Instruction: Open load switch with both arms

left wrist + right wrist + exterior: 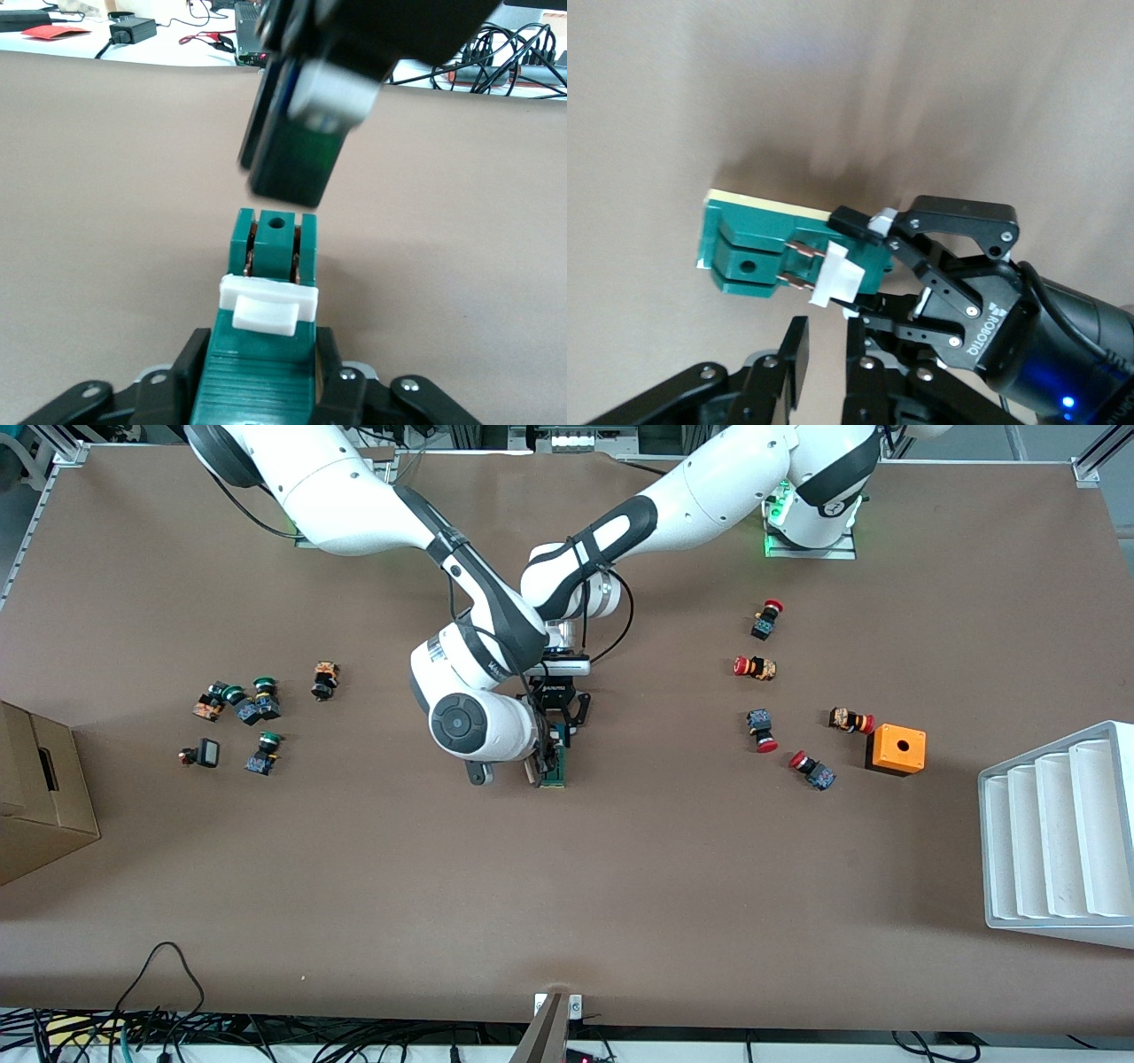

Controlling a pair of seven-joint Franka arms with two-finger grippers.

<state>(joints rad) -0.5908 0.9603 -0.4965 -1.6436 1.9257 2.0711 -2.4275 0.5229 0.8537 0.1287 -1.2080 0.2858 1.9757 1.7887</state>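
**Load switch at mid-table between both grippers**

Load switch (pixel 555 766): a dark-green block with a white tab (pixel 266 305), sitting at the middle of the brown table (pixel 620 886). Two copper-coloured prongs show beside the tab in the right wrist view.

Largest items first. A white ribbed tray (pixel 1059 837) stands at the left arm's end, a cardboard box (pixel 40 797) at the right arm's end. An orange box (pixel 896 749) sits near the tray, with red-capped push buttons (pixel 758 667) scattered beside it. Green-capped push buttons (pixel 263 691) lie grouped toward the right arm's end.

Left gripper (pixel 873 266): fingers set on either side of the switch's tab end, grasping it.

Right gripper (pixel 292 168): directly over the switch's free end, jaws slightly parted and clear of the block, nothing held.
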